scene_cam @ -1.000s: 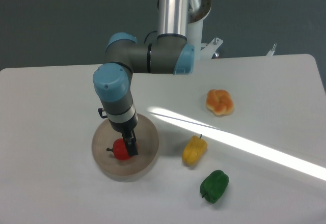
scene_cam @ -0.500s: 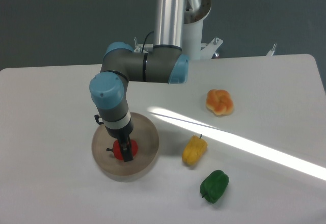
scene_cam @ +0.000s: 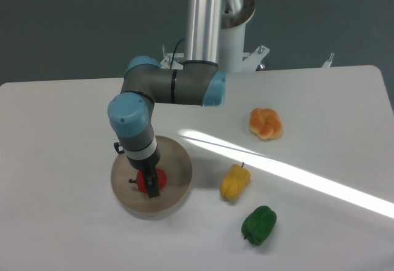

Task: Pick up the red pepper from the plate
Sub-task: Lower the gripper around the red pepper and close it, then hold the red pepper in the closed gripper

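green pepper (scene_cam: 259,225) is sitting nearest the camera on the white table (scene_cam: 61,234), right of centre, lying tilted, well apart from the plate.

plate (scene_cam: 175,200) is sitting left of centre, round, tan, shallow rim. red pepper (scene_cam: 159,177) is sitting on it, roughly mid-plate, slightly toward the left half. Glossy red, small, mostly covered by the tool from this angle. Dark stem is poking out to the left, so the stem end is facing left; long axis looks roughly left-right, but too much is hidden to be sure.

gripper (scene_cam: 150,183) is coming straight down onto the pepper from above, one dark finger (scene_cam: 152,185) showing in front of the red body, red showing on both sides of it. Other finger is hidden. Can't tell whether the jaws are clamped on the pepper or just around it.

yellow pepper (scene_cam: 235,181) is lying just right of the plate, not touching it, stem pointing up and away. A bright strip of light is crossing the table behind it.

bread roll (scene_cam: 265,123) is sitting farther back on the right, well apart from everything else.

arm's elbow and the column are rising behind the plate at the far edge.
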